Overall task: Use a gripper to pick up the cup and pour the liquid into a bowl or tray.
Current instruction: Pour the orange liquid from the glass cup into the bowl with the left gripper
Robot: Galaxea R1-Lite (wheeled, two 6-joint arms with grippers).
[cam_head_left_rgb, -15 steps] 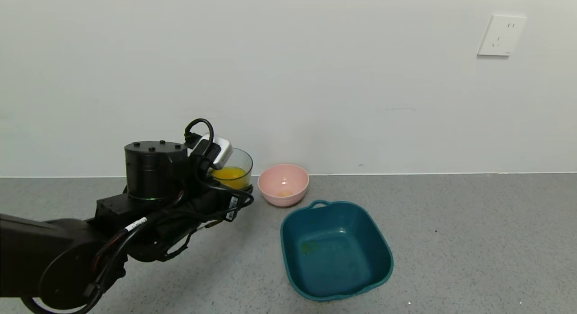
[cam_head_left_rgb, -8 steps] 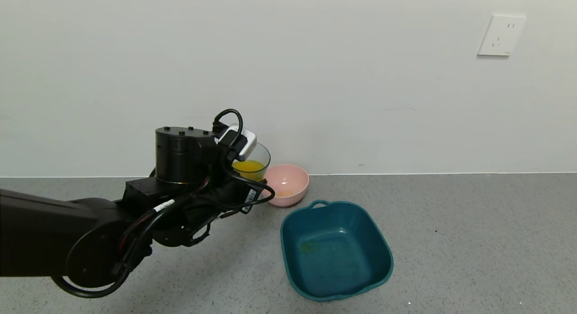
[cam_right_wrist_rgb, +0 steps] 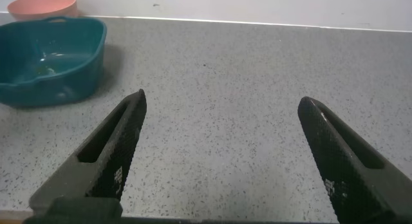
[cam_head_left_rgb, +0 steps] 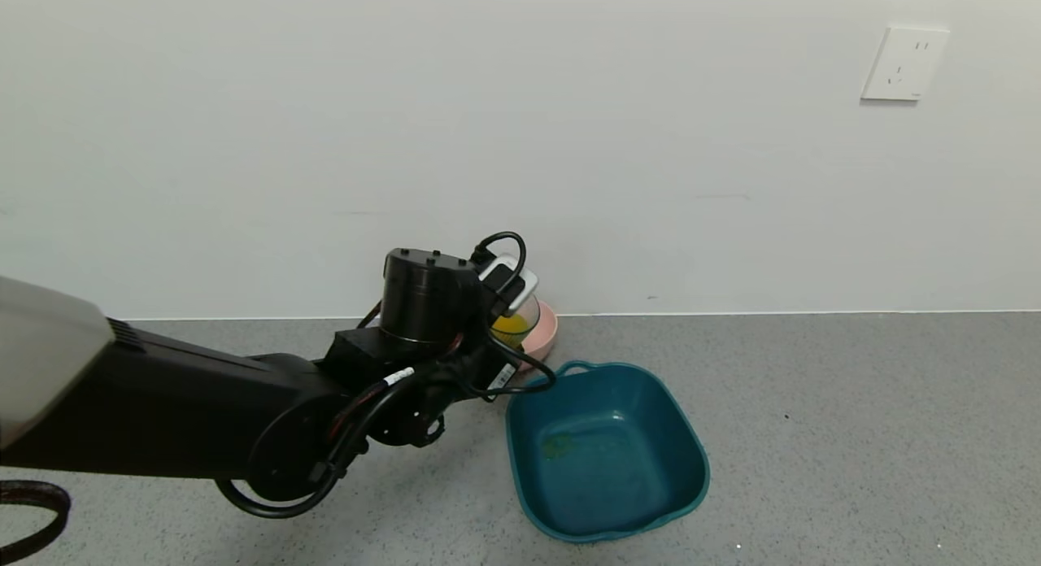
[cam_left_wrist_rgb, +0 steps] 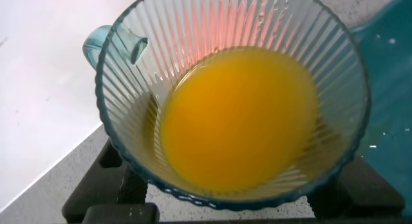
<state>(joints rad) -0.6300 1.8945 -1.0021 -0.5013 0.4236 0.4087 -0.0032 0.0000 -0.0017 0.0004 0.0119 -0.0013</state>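
Note:
My left gripper is shut on the cup, a ribbed clear blue-green tumbler holding orange-yellow liquid. It carries the cup upright above the counter, in front of the pink bowl and just behind the back left rim of the dark teal tub. The left wrist view shows the cup from above, with its liquid level and the fingers dark on both sides under its rim. My right gripper is open and empty over bare counter, outside the head view.
A small pink bowl stands at the wall, mostly hidden behind the cup. The teal tub and pink bowl also show far off in the right wrist view. Grey speckled counter extends to the right.
My left arm has carried the cup to the right, from left of the pink bowl to in front of it, near the tub's back left corner. The cup has stayed upright.

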